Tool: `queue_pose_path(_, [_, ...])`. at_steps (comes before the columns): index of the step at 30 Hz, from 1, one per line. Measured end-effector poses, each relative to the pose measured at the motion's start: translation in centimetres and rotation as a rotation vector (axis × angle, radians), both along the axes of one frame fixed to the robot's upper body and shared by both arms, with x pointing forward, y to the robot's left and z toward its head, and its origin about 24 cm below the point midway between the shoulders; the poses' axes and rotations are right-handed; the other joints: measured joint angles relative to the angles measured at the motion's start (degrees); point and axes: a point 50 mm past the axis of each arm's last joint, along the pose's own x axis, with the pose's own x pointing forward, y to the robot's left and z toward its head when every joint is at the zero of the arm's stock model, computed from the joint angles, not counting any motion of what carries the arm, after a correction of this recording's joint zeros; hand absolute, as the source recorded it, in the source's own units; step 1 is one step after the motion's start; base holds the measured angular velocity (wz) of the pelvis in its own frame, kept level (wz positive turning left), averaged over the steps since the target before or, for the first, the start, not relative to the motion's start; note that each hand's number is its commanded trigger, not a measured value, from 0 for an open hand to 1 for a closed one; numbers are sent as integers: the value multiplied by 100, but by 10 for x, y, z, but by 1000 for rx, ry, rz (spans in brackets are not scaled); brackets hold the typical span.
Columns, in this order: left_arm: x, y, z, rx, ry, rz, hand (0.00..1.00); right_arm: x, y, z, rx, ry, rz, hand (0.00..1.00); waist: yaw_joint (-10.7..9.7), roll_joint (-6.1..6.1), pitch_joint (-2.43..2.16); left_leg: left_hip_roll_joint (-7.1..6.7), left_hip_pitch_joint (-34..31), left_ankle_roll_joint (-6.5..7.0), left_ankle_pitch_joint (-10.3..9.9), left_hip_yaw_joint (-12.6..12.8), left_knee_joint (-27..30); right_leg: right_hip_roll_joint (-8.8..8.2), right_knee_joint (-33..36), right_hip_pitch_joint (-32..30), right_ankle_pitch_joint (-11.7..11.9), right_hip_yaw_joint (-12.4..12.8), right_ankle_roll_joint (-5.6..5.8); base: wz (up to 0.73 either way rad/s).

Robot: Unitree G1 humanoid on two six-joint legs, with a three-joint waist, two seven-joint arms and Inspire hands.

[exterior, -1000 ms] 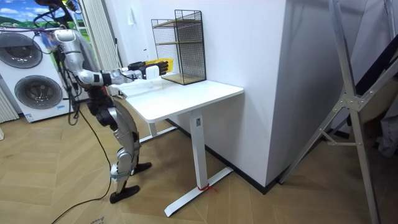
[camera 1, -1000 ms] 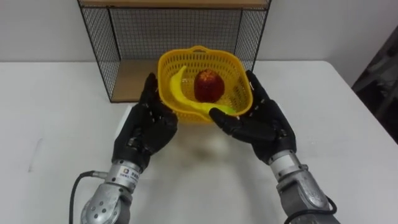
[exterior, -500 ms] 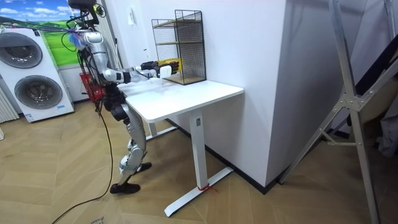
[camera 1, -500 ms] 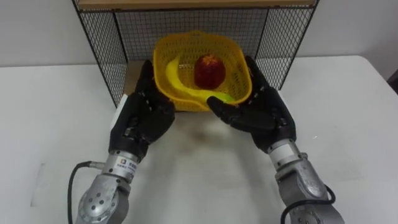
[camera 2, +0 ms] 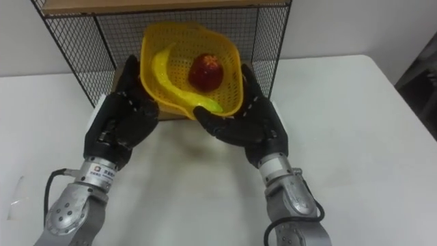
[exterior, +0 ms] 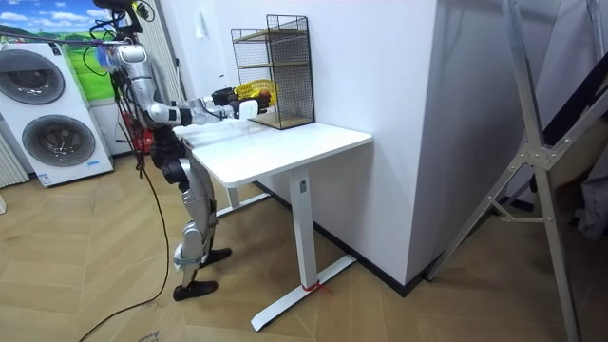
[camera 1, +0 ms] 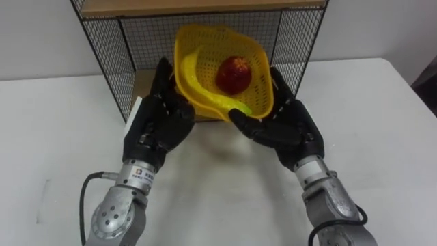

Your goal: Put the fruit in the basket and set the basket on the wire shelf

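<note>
Left hand [camera 1: 158, 126]: fingers straight, pressed flat against the left wall of the yellow plastic basket [camera 1: 257, 72]. The basket is clamped between both palms and tipped toward the robot at the mouth of the black wire shelf [camera 1: 102, 55]. Its perforated wall is probably light and flexible, so press gently below the rim. The banana [camera 1: 189, 74] and the smooth red apple [camera 1: 233, 74] may roll. Right hand [camera 1: 287, 126]: fingers extended, thumb over the near rim.

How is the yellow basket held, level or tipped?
Tipped: the basket leans toward the camera, its inside with apple and banana facing us.
</note>
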Motion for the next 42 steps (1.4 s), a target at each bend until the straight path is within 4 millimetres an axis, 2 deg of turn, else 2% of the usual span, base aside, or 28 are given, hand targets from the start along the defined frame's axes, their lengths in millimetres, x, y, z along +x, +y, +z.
queue_pose_path(3, [0, 1, -2, 9, 14, 8, 0, 1, 0, 0, -4, 7, -3, 0, -6, -4, -3, 69, -1, -25, 41, -11, -19, 89, -172, 53, 128, 9, -29, -3])
queue_pose_path(6, [0, 1, -7, 23, 51, 12, 0, 2, 0, 1, -9, 5, -5, 0, -4, 1, -5, 55, 76, -21, 108, -17, -148, 97, -279, 116, 197, 10, -33, 0])
queue_pose_path(8, [3, 1, -7, 28, 60, 14, 0, 8, -1, 6, -15, -6, 1, 0, -7, 5, -4, 52, 76, -24, 191, -19, -247, 104, -347, 96, 255, -8, -48, 0])
queue_pose_path(13, [25, 2, -5, 28, 78, 44, 0, 36, -1, 22, -98, -55, -15, 0, -15, 32, 2, 60, 140, -43, 430, -98, -510, 183, -670, 215, 489, -86, -97, 7])
queue_pose_path(18, [38, -4, -10, 21, 139, 64, 0, 57, 4, 30, -144, -32, -15, 0, 9, 39, 5, 42, 283, -56, 539, -107, -685, 184, -780, 332, 545, -106, -104, 1])
queue_pose_path(28, [65, -3, -21, 87, 274, 137, 0, 82, 11, 42, -222, -2, -10, 0, -1, 23, 5, 11, 283, -66, 639, -133, -798, 190, -981, 392, 602, -193, -122, 3])
queue_pose_path(32, [69, -1, -22, 102, 299, 165, 0, 88, 12, 39, -235, 33, -10, 0, -2, 21, 6, -14, 292, -80, 645, -194, -845, 188, -991, 413, 606, -244, -123, 8])
queue_pose_path(38, [75, 3, -27, 93, 356, 200, 0, 91, 10, 25, -260, 130, -7, 0, -8, 17, 12, -47, 382, -97, 655, -229, -931, 179, -1081, 517, 610, -290, -122, 3])
queue_pose_path(42, [85, 4, -25, 62, 386, 206, 0, 93, 8, 18, -271, 174, -9, 0, -16, 58, 36, -55, 409, -96, 655, -233, -917, 172, -1090, 593, 610, -306, -122, 0])
